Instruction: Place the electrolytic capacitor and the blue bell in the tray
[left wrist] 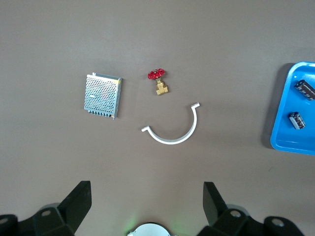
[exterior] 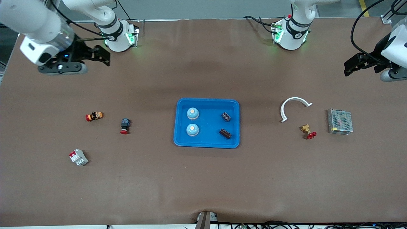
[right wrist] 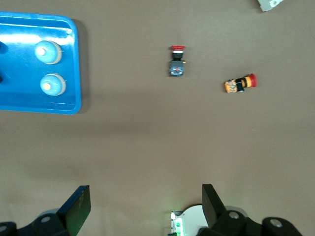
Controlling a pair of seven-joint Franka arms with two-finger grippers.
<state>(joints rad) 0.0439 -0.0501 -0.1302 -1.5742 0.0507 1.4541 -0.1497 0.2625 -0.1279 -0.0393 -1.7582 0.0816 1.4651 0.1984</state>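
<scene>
Both bells (exterior: 192, 112) and capacitors (exterior: 226, 116) lie in the tray (exterior: 206, 143), so the left gripper (exterior: 353, 66) waits and the right gripper (exterior: 101, 56) moves high over bare desk (exterior: 203, 184), fingers apart, empty.

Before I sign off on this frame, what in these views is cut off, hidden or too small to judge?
- Tray: left wrist view's edge cuts it; only two capacitors show, no bells.
- Right wrist view: the edge hides the tray's capacitor end; two bells show.
- White switch block: mostly cut off there.
- Capacitor markings: too small in the front view.
- Left tool: partly cut off.
</scene>
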